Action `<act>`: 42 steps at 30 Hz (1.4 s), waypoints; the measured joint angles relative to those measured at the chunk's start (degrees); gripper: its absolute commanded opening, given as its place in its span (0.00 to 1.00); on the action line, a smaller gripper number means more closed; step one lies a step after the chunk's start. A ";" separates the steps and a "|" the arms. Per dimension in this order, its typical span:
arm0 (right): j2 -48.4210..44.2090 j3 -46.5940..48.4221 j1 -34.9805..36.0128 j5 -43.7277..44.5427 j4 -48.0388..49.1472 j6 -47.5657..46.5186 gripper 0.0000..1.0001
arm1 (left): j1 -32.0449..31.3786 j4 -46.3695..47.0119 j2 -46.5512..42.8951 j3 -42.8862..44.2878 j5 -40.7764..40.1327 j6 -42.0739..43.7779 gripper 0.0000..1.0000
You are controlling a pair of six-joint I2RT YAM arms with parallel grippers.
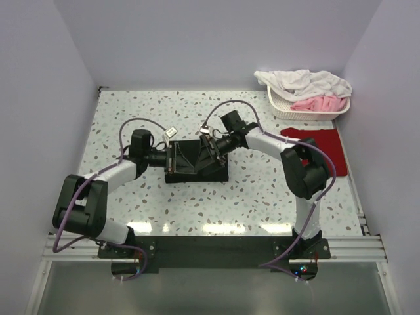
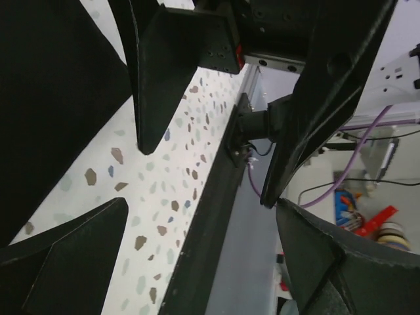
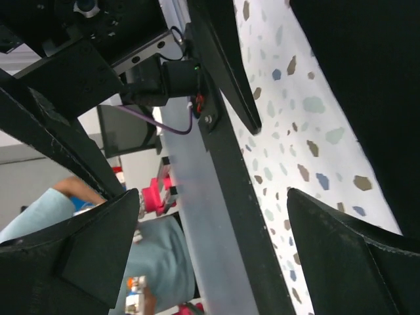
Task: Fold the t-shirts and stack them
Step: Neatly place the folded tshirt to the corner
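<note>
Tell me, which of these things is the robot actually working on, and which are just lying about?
Part of the job:
black t-shirt, folded, in the middle

Just lying about:
dark red t-shirt, lying flat on the right
white laundry basket, far right corner
white cloth and pink cloth, heaped in that basket

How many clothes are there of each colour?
Black folded cloth t-shirt: 1
Dark red cloth t-shirt: 1
White crumpled cloth in the white plastic basket: 1
Pink crumpled cloth in that basket: 1
Total: 4
</note>
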 measured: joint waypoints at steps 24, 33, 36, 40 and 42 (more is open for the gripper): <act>11.61 -5.57 -2.32 -4.20 9.99 4.42 0.99 | 2.64 10.80 24.96 1.25 5.97 -3.76 1.00; 11.65 -5.97 -4.55 -5.97 4.57 -5.55 0.98 | 8.15 4.15 25.07 1.31 9.53 4.61 1.00; 11.65 -5.88 -5.95 -6.58 0.72 -10.14 0.99 | 9.66 0.90 24.41 1.01 10.12 8.24 1.00; 11.65 -5.46 -6.95 -6.73 -3.65 -14.47 0.99 | 10.54 -2.27 23.39 0.55 9.79 11.08 1.00; 11.65 -4.79 -7.30 -6.47 -6.75 -16.48 0.99 | 10.75 -4.83 23.02 0.81 9.68 13.11 1.00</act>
